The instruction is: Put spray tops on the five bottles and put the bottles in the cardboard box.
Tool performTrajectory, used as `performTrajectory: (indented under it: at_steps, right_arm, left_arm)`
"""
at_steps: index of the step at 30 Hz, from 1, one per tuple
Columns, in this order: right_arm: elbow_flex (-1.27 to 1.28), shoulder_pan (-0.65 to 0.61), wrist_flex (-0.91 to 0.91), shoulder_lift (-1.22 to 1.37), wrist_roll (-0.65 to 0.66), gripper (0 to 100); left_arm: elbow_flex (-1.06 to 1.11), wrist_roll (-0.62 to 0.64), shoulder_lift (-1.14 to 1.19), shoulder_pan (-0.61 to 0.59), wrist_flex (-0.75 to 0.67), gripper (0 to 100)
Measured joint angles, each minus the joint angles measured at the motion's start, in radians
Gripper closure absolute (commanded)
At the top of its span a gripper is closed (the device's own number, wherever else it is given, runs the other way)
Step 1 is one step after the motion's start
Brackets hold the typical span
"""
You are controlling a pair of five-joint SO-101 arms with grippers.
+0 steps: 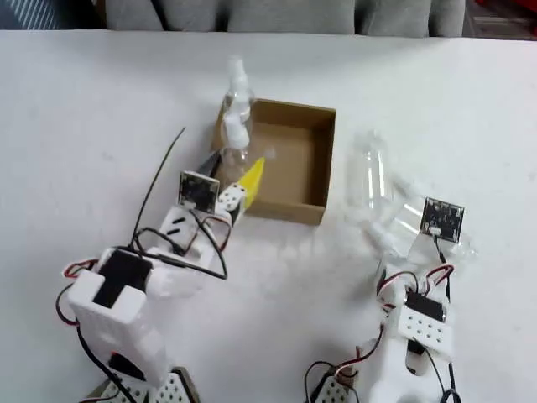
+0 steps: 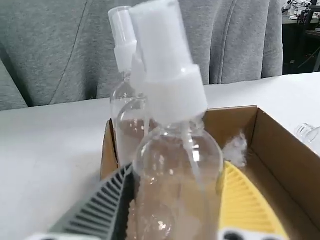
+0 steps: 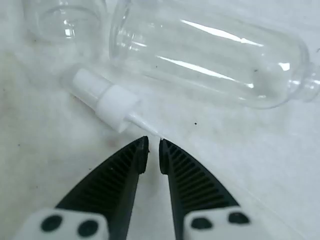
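Observation:
My left gripper (image 2: 175, 212) is shut on a clear bottle (image 2: 177, 165) that carries a white spray top (image 2: 167, 65); its grey and yellow jaws clamp the bottle's body. In the high view this bottle (image 1: 236, 144) is upright at the left wall of the cardboard box (image 1: 285, 210). A second capped bottle (image 1: 236, 84) stands just behind it. My right gripper (image 3: 152, 152) is shut, its tips low over the table. A loose spray top (image 3: 105, 97) lies ahead, its thin tube ending at the tips. Beyond it lies an uncapped bottle (image 3: 210, 50).
Another clear bottle (image 3: 65, 17) lies beside the first near my right gripper. In the high view the uncapped bottles (image 1: 369, 178) lie right of the box. A small crumpled bit of clear-white material lies on the box floor (image 1: 289, 164). Grey chair backs (image 1: 285, 13) stand beyond the table's far edge.

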Motion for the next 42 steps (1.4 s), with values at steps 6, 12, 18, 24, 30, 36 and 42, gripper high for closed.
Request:
performTrajectory:
  at_steps: [6,12,18,24,30,36,42]
  right_arm:
    - [0.000,0.000,0.000,0.000,0.000,98.3]
    - [0.000,0.000,0.000,0.000,0.000,98.3]
    - [0.000,0.000,0.000,0.000,0.000,98.3]
    - [0.000,0.000,0.000,0.000,0.000,98.3]
    - [0.000,0.000,0.000,0.000,0.000,98.3]
    - [0.000,0.000,0.000,0.000,0.000,98.3]
    - [0.000,0.000,0.000,0.000,0.000,98.3]
  left_arm:
    - [0.006,0.000,0.000,-0.008,0.002,69]
    - [0.006,0.000,0.000,-0.008,0.002,69]
    - [0.006,0.000,0.000,-0.008,0.002,69]
    - [0.084,0.000,-0.069,-0.006,0.002,69]
    - [0.210,0.000,-0.302,-0.006,0.114,69]
    - [0.301,0.000,-0.528,-0.006,0.305,69]
    - [0.446,0.000,-0.772,-0.008,0.379,69]
